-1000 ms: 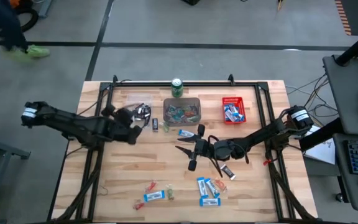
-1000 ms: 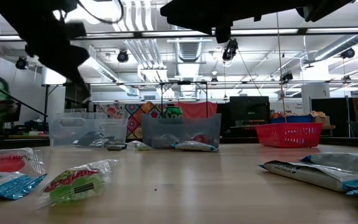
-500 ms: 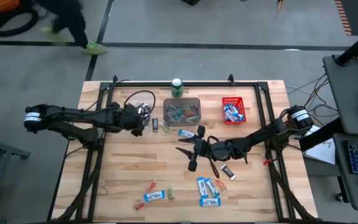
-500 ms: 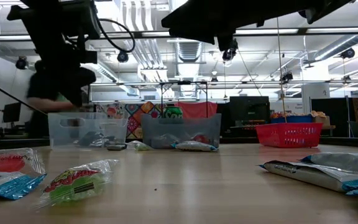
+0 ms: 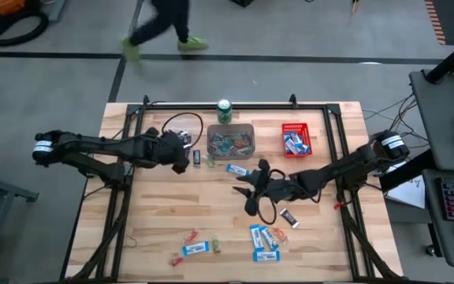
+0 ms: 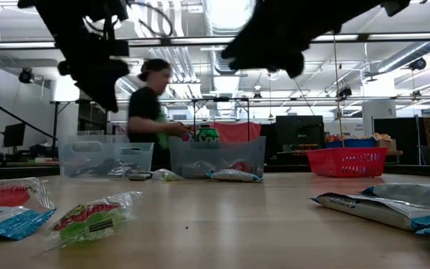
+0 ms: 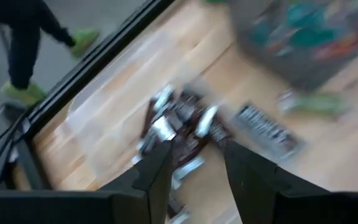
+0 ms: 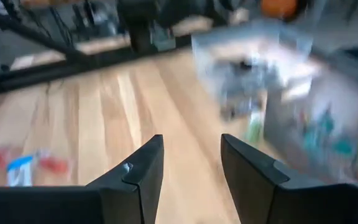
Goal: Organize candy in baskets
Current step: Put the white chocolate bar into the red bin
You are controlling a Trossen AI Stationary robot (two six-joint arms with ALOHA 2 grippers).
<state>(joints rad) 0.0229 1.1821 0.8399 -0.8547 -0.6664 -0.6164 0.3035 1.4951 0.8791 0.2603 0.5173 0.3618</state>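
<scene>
Three baskets stand in a row at the far side: a clear one [image 5: 173, 139] with dark bars, a grey one [image 5: 231, 140] with small coloured pieces, and a red one [image 5: 295, 140] with blue-and-white bars. Loose candy lies on the table: a blue-and-white bar [image 5: 237, 168], dark bars [image 5: 198, 158] [image 5: 288, 217], and clusters near the front [image 5: 265, 241] [image 5: 195, 245]. My left gripper [image 5: 180, 151] [image 7: 197, 149] is open and empty above the clear basket [image 7: 173, 124]. My right gripper [image 5: 251, 189] [image 8: 191, 142] is open and empty above mid-table.
A green drink can [image 5: 225, 110] stands behind the grey basket. A black frame runs along the table's far and side edges. A person [image 5: 160, 24] walks on the floor beyond the far edge. Bare wood lies between the baskets and the near candy.
My left gripper has moved only a little, staying near the clear basket, and is still moving. My right arm has shifted a little toward the right edge. The person has walked from left to right behind the table.
</scene>
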